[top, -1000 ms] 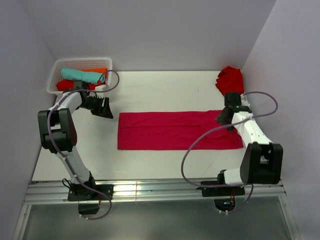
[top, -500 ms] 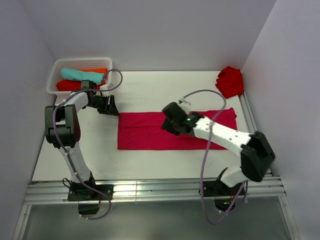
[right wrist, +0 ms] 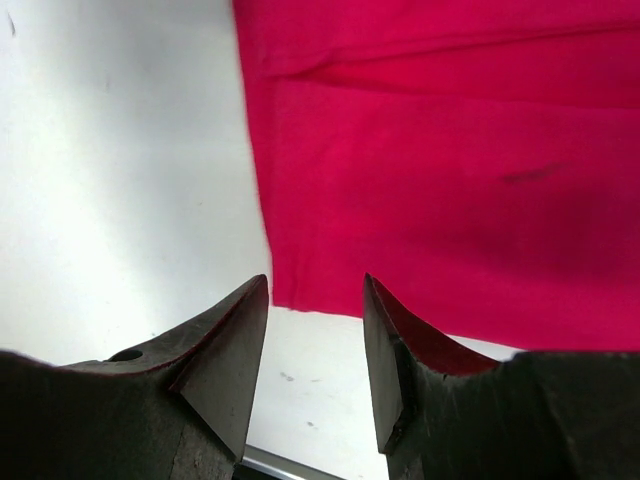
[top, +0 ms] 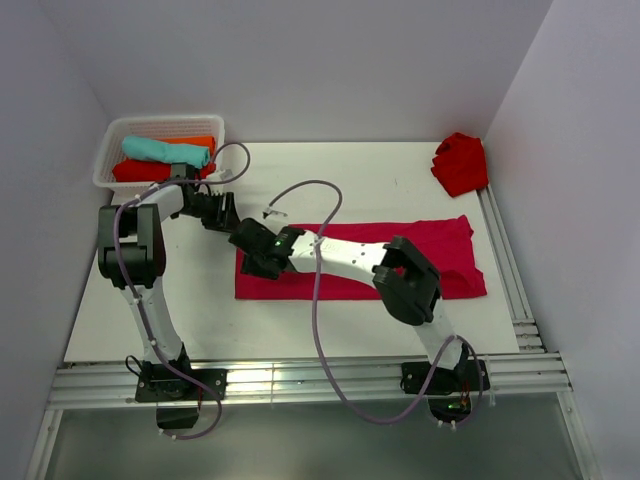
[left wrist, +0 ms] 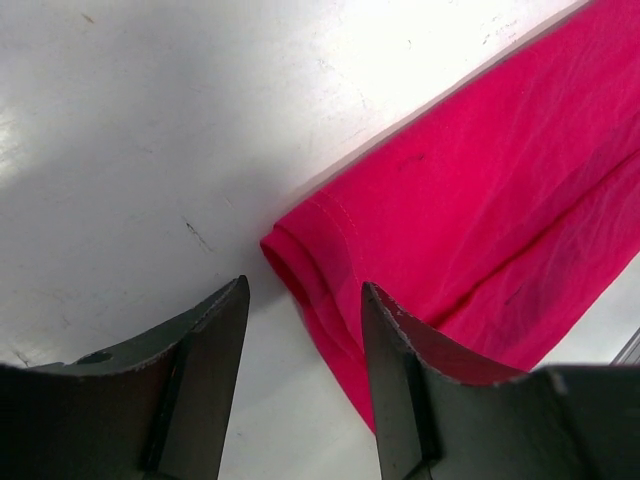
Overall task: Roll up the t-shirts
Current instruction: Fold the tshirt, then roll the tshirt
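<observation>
Top external: white table (top: 330, 180), lilac walls (top: 300, 60); left fingers (left wrist: 200, 370) and right fingers (right wrist: 215, 360) released.

t-shirt (top: 445, 250) soft matt cloth, faintly creased; table (top: 330, 180) smooth, scuffed; basket (top: 165, 119) plastic lattice

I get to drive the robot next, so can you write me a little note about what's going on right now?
Left claw: open, empty, at the far left corner of the crimson t-shirt.
Right claw: open, empty, over the same shirt's left end.
The crimson t-shirt is folded into a long strip, flat on the table, not rolled yet.
Done: a teal roll sits in the basket.
Left: probably roll the crimson strip from its left end, then do the crumpled scarlet shirt at the far right corner.
</observation>
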Available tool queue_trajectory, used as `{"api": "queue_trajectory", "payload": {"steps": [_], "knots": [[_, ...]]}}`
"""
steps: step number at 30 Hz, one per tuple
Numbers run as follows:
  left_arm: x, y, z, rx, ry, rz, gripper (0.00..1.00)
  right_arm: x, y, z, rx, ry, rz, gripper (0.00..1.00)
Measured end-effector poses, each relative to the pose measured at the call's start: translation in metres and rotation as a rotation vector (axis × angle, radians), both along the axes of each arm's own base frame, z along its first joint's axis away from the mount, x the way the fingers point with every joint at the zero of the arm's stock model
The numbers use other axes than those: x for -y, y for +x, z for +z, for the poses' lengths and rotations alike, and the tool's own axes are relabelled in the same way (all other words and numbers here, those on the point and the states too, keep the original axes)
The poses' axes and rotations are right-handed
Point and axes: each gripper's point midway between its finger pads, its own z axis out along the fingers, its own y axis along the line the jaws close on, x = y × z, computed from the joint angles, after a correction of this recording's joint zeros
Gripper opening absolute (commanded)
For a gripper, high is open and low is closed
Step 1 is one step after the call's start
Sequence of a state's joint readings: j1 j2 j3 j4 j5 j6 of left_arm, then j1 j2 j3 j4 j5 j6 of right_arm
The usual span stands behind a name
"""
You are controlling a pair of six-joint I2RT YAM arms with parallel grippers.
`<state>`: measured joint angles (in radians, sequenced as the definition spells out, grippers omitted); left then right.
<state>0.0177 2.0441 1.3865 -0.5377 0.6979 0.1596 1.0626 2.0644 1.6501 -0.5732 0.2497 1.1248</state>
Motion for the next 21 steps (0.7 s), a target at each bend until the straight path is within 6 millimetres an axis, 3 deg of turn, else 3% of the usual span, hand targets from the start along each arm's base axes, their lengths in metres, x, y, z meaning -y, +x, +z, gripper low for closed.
{"api": "queue_trajectory", "payload": {"steps": [7, 21], "knots": [[0.001, 0.002, -0.002, 0.006, -0.004, -0.003, 0.48, -0.027, -0.011, -0.011, -0.017, -0.013, 0.045, 0.49], [0.020, -0.001, -0.004, 0.011, -0.003, -0.044, 0.41, -0.046, -0.031, -0.052, -0.074, -0.082, 0.096, 0.49]]}}
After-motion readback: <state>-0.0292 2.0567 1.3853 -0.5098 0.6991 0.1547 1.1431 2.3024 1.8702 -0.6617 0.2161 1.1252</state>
